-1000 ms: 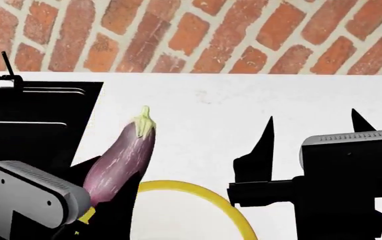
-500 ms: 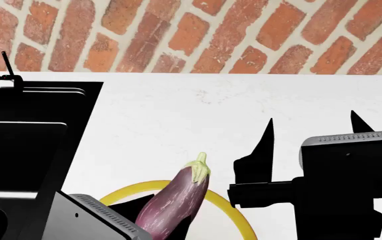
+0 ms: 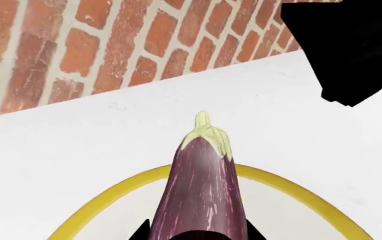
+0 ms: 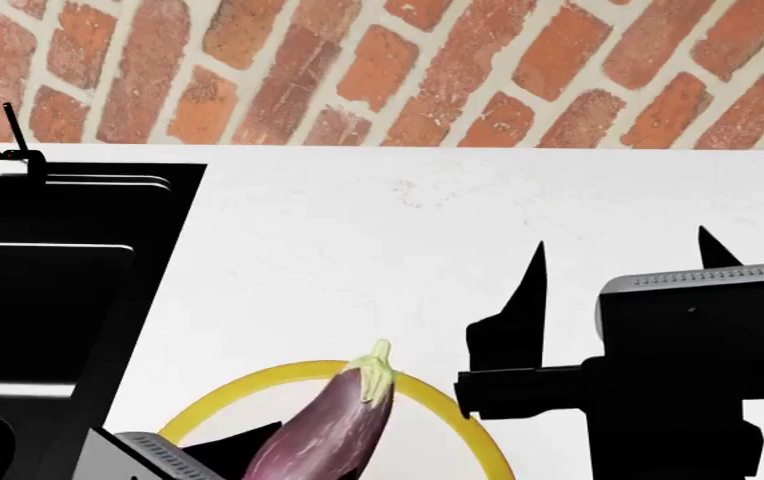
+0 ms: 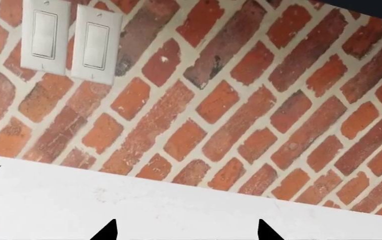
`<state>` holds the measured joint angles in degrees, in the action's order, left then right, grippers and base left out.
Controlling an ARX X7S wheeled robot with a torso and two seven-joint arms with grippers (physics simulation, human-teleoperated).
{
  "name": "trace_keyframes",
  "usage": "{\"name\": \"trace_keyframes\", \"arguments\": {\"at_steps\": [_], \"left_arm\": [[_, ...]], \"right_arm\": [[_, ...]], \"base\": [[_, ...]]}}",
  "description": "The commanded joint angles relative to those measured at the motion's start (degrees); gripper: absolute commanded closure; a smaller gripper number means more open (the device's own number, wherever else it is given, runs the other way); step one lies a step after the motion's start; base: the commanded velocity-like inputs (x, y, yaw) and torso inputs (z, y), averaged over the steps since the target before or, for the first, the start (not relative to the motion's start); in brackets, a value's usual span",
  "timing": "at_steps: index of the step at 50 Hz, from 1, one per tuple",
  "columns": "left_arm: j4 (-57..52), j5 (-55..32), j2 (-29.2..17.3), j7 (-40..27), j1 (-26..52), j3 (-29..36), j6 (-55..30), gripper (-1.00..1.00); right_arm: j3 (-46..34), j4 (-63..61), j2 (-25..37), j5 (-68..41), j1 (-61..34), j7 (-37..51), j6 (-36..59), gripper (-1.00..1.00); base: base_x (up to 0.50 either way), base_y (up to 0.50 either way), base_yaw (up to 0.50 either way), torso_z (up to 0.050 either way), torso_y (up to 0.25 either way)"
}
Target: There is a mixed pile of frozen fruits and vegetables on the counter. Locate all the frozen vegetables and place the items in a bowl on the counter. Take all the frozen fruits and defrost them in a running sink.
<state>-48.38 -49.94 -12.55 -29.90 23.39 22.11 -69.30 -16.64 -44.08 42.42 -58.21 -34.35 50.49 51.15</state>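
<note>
The glossy dark purple eggplant with a pale green stem cap (image 4: 326,420) is clamped at its blunt end in the left end effector (image 3: 198,235). Its long axis points stem-first over the shallow white bowl with the yellow rim (image 4: 469,425), the cap just above the bowl's far rim. The right end effector (image 4: 622,290), beside the bowl over the white tabletop (image 4: 355,240), is spread wide, empty.

Flat, even brightness everywhere; no clear light source. Worktop (image 4: 355,230) near blown-out white, almost no cast shadows on it. Soft sheen along eggplant (image 3: 201,195) skin. Sink (image 4: 62,260) and right hand (image 4: 622,290) render as solid black, detail lost. Brick wall (image 5: 244,100) crisp; no blur, no edge distortion.
</note>
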Motion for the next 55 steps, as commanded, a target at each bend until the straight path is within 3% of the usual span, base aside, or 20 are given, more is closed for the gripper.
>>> {"name": "trace_keyframes", "arguments": {"at_steps": [1,7,18,23,25,27,31,38,44,48,55], "left_arm": [[0.0,-1.6,-0.9,-2.5,0.0,-0.6,-0.2,-1.0],[-0.4,-2.1,-0.8,-2.9,0.1,-0.1,-0.4,-1.0],[-1.7,-10.2,1.8,-7.5,5.7,-6.9,-3.9,-1.0],[0.1,-25.1,2.4,-14.7,12.7,-17.1,-6.5,-1.0],[0.7,-27.4,1.8,-16.6,15.1,-18.4,-6.9,-1.0],[1.4,-26.3,1.0,-15.7,15.7,-19.1,-6.0,-1.0],[3.8,-13.0,-2.6,-9.0,14.1,-17.3,0.5,-1.0],[2.9,-6.2,-7.7,-7.6,8.2,-18.5,4.9,-1.0],[2.4,-3.8,-9.9,-6.7,7.2,-18.4,6.7,-1.0],[2.1,-6.5,-10.1,-7.8,6.8,-21.8,6.4,-1.0],[6.3,-3.6,-10.1,-6.9,7.0,-22.4,9.2,-1.0]], "right_arm": [[0.0,0.1,0.1,-0.6,0.3,0.1,0.1,-1.0],[0.0,0.6,0.1,-0.6,0.4,-0.4,-0.4,-1.0],[-0.3,1.1,-0.2,-0.2,0.7,-0.7,-0.9,-1.0],[-0.6,1.6,-0.6,0.2,0.8,-1.0,-1.3,-1.0],[-1.0,2.0,-0.8,0.6,0.8,-1.3,-1.4,-1.0],[-0.9,1.5,-0.7,0.2,1.0,-0.8,-1.2,-1.0],[-1.0,1.5,-0.8,0.8,0.8,-0.8,-1.4,-1.0],[-0.5,1.2,-0.6,1.8,0.5,-0.4,-2.2,-1.0],[-1.4,1.3,-0.8,2.6,-0.2,-0.7,-2.0,-1.0],[-0.5,0.6,-0.1,2.9,-0.3,0.1,-2.3,-1.0],[0.8,-0.5,1.1,2.7,0.2,1.1,-2.6,-1.0]], "base": [[0.0,0.0,0.0,0.0,0.0],[0.0,0.0,0.0,0.0,0.0],[0.0,0.0,0.0,0.0,0.0],[0.0,0.0,0.0,0.0,0.0],[0.0,0.0,0.0,0.008,0.0],[0.0,0.0,0.0,0.0,0.0],[0.0,0.0,0.0,0.0,0.0],[0.0,0.0,0.0,0.0,0.0],[0.0,0.0,0.0,0.0,0.0],[0.0,0.0,0.0,0.0,0.0],[0.0,0.0,0.0,0.0,0.0]]}}
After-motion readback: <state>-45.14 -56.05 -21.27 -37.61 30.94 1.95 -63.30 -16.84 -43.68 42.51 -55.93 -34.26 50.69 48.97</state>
